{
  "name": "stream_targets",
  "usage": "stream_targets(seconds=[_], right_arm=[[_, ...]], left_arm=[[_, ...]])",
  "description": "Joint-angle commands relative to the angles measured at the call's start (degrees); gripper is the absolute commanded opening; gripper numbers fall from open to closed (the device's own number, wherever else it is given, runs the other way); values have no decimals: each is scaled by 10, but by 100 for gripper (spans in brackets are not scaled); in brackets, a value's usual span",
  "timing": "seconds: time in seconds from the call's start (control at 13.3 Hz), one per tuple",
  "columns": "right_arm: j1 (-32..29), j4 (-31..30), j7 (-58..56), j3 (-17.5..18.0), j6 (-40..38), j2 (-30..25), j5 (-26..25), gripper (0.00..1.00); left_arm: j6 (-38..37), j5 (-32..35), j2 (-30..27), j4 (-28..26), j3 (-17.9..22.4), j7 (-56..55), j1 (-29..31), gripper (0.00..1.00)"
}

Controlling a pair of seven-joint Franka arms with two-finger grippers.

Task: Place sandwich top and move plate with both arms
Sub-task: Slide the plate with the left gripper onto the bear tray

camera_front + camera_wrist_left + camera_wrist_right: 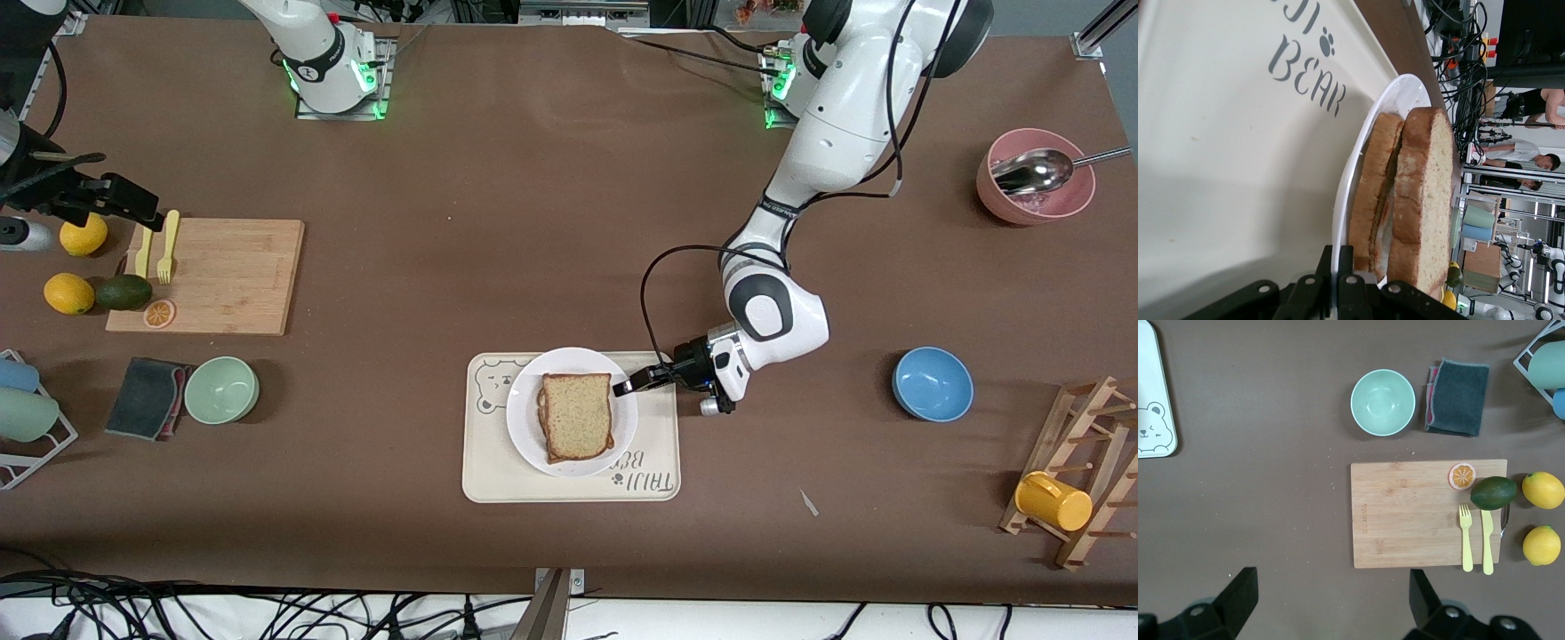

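Pinching the plate (524, 425) rim under the sandwich top (578, 415), my left jaws (629, 385) grip; my right jaws (133, 206) wait spread over the cutting board (218, 276)

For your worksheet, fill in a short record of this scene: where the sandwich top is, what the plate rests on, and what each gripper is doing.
sandwich top: lying on the lower slice, on the plate
plate: on the cream bear tray
left gripper: at table level, shut on the plate's rim at the side toward the left arm's end
right gripper: open, up over the cutting board by the yellow fork; this arm waits
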Motion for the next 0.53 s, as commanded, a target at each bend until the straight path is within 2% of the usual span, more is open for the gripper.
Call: stream_targets(seconds=[0.0,0.45], right_arm=[[-6,2,-9,2,-9,-6,9,100],[-6,2,-8,3,-17,-8,9,100]], left_arm=[[3,12,9,23,3,-12,-6,0],[3,14,12,21,3,-10,-6,0]])
